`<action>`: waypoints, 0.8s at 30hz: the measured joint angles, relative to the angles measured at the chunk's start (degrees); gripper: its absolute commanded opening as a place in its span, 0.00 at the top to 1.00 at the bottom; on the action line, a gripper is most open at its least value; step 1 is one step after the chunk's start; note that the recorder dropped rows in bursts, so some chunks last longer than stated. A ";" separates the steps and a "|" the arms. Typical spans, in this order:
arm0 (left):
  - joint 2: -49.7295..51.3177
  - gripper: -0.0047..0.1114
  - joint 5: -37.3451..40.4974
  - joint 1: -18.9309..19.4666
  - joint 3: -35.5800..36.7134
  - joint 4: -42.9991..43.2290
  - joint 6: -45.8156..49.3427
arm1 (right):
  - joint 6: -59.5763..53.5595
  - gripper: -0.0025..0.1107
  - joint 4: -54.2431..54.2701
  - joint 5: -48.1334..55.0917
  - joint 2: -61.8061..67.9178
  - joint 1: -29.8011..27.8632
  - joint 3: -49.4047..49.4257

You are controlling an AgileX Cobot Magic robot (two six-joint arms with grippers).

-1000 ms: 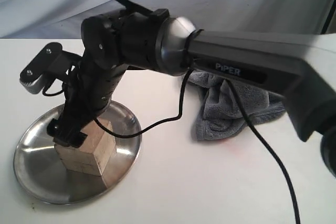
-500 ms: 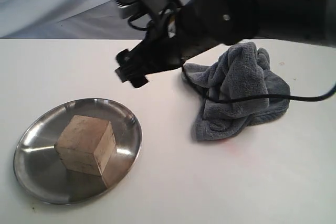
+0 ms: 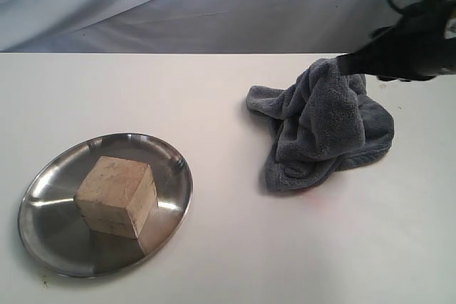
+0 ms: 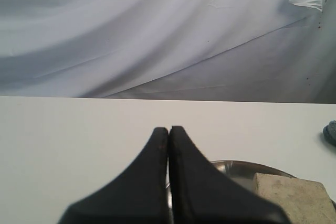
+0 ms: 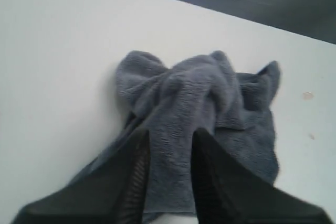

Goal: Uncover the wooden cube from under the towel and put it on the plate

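Note:
The wooden cube (image 3: 116,196) rests on the stainless-steel plate (image 3: 50,229) at the front left of the white table, with nothing gripping it. The dark blue-grey towel (image 3: 322,129) lies crumpled in a heap to the right of the plate. My right gripper (image 3: 350,63) hovers by the towel's top at the far right. In its wrist view the right gripper (image 5: 170,136) is open, with the towel (image 5: 194,98) below its fingers. My left gripper (image 4: 168,129) is shut and empty, just short of the plate (image 4: 233,169) and cube (image 4: 296,198). The exterior view does not show the left gripper.
A grey cloth backdrop (image 3: 214,5) hangs behind the white table (image 3: 249,247). The table's back edge runs just behind the towel.
My right arm has lifted away from the cube on the plate and swung right, ending over the towel. The cube and towel have stayed where they were.

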 measured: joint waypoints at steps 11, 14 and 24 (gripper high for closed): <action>0.00 0.95 0.00 0.00 0.00 0.00 0.00 | 1.89 0.98 0.00 -9.89 -12.26 -16.91 11.15; 0.00 0.95 0.00 0.00 0.00 0.00 0.00 | 3.15 0.98 0.00 -10.72 -13.58 -17.40 11.80; 0.00 0.95 0.00 0.00 0.00 0.00 0.00 | 4.31 0.98 0.00 -11.86 -13.82 -17.40 12.24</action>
